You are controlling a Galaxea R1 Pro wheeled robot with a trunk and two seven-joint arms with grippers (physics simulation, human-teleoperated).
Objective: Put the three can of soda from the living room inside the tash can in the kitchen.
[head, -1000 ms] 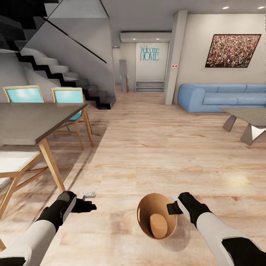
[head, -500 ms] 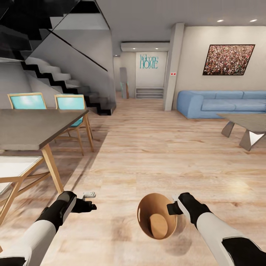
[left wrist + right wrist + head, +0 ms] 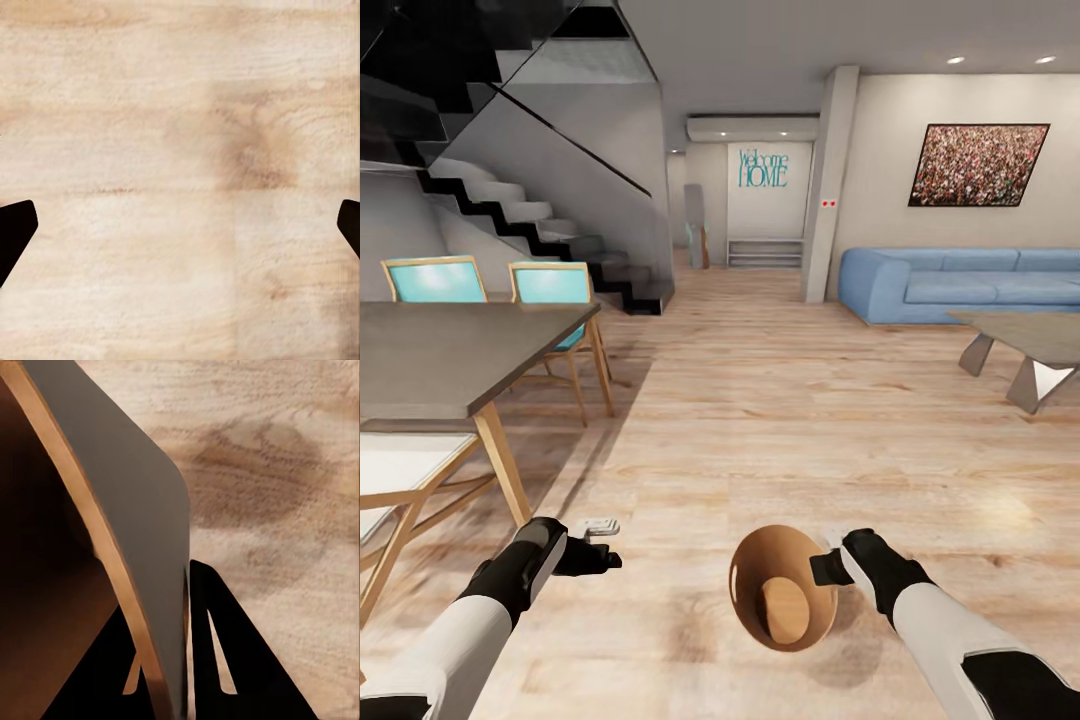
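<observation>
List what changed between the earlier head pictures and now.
Mostly the view shifted: the camera moved, so the sofa and dining table sit slightly differently in frame. The right hand stays clamped on the bin rim, one finger inside, one outside. The left hand still hangs open and empty over the floor.

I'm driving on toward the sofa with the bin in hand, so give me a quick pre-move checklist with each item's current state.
1. Right gripper clamped on the trash can rim: ok; in the right wrist view the fingers straddle the wall.
2. Bin carried mouth-up: not ok; it is tilted, its opening facing the head camera.
3. Bin empty of cans: ok; just its copper interior shows.
4. Left gripper free: ok; open, only wood floor between its fingertips.
5. Path ahead: ok; open floor between the dining table and the low grey table.
6. Soda cans located: cannot tell.
</observation>
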